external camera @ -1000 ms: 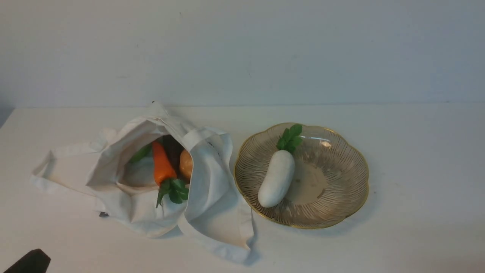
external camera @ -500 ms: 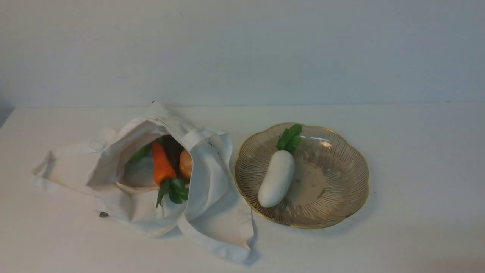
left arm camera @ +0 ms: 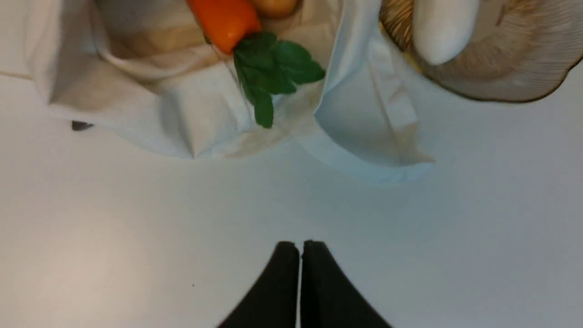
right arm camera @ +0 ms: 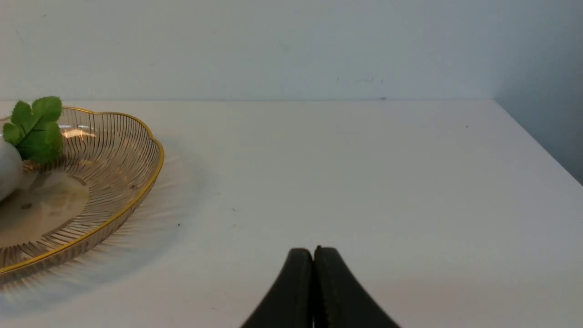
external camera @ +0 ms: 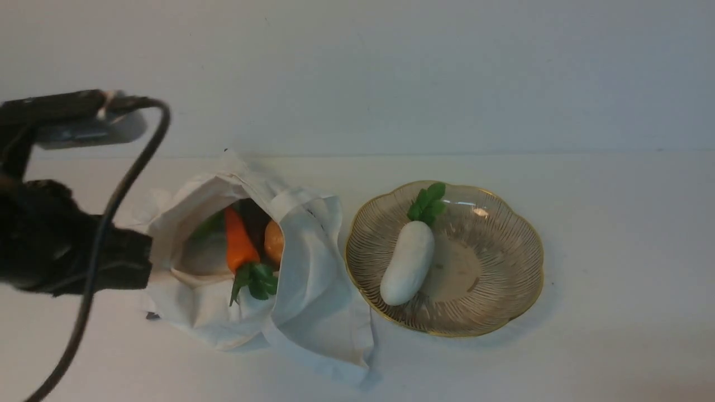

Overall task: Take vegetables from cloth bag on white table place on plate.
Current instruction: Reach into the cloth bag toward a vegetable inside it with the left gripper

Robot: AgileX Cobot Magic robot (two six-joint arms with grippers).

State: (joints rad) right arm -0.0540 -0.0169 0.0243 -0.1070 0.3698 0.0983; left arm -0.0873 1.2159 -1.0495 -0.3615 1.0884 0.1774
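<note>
The white table (external camera: pixel 614 251) carries everything. The cloth bag (external camera: pixel 313 290) lies slumped toward the table's left edge, about midway between the far and near edges, with its mouth gaping upward. The plate (external camera: pixel 497 279) sits near the middle of the table, just beside the bag's right fold. My left arm (external camera: pixel 56 257) hangs over the left edge, next to the bag.

On the plate lies a white radish (external camera: pixel 409 263), its leaves pointing to the far edge. The rest of the vegetables are in the bag. The carrot (external camera: pixel 238 240) lies on top with its leaves spilling over the near lip. The dark long vegetable (external camera: pixel 254 219) and the tan round vegetable (external camera: pixel 273 241) sit beside it, and the green vegetable (external camera: pixel 208 225) is half hidden under cloth.

The left gripper (left arm camera: pixel 299 246) hovers over bare table on the near-edge side of the bag, its fingers pressed together and empty. The right gripper (right arm camera: pixel 313 255) is clenched the same way, empty, over bare table between the plate and the right edge.

I judge this to be the approach for the next pick, with four vegetables left to move. Next I need to spread the left fingers and go in over the bag's mouth. The carrot looks the easiest to take, gripped across its body and clear of the cloth.
</note>
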